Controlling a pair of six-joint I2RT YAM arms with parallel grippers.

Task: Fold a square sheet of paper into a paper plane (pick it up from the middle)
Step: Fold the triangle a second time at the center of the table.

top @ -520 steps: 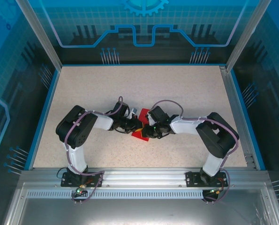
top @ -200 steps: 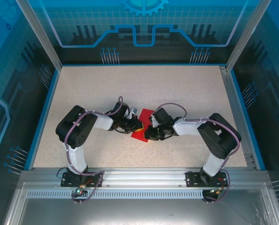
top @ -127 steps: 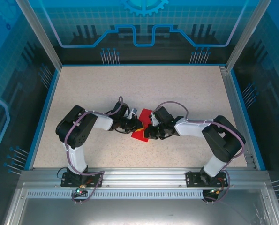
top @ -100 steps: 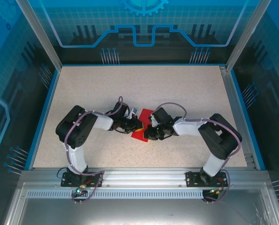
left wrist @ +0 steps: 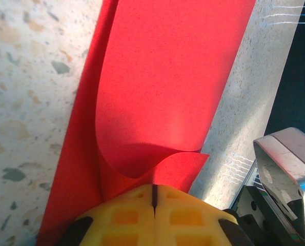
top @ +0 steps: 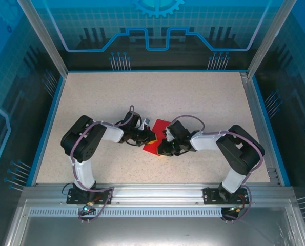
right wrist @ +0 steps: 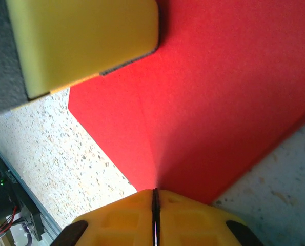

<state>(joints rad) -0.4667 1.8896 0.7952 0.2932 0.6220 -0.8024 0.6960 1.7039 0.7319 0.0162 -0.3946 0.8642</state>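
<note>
The square sheet of paper [top: 159,125] is bright red and partly folded, and it lies on the speckled table between my two arms. My left gripper [top: 150,138] comes in from the left and is shut on the sheet's left edge. In the left wrist view a top flap of the paper [left wrist: 167,77] curls up into the closed yellow tips of the left gripper [left wrist: 153,190]. My right gripper [top: 162,145] is shut on the sheet's other side. In the right wrist view a crease in the paper [right wrist: 219,102] runs straight into the closed right gripper [right wrist: 155,193]. A left finger [right wrist: 85,41] rests on the sheet's left side.
Open table [top: 157,92] stretches beyond the paper up to the blue-edged back wall. A metal part of the right arm [left wrist: 285,159] stands close by the paper's right edge. The rail [top: 157,192] with both arm bases runs along the near side.
The right arm's wrist and forearm have shifted slightly while its gripper stays at the paper. The left arm and the sheet have not visibly moved.
</note>
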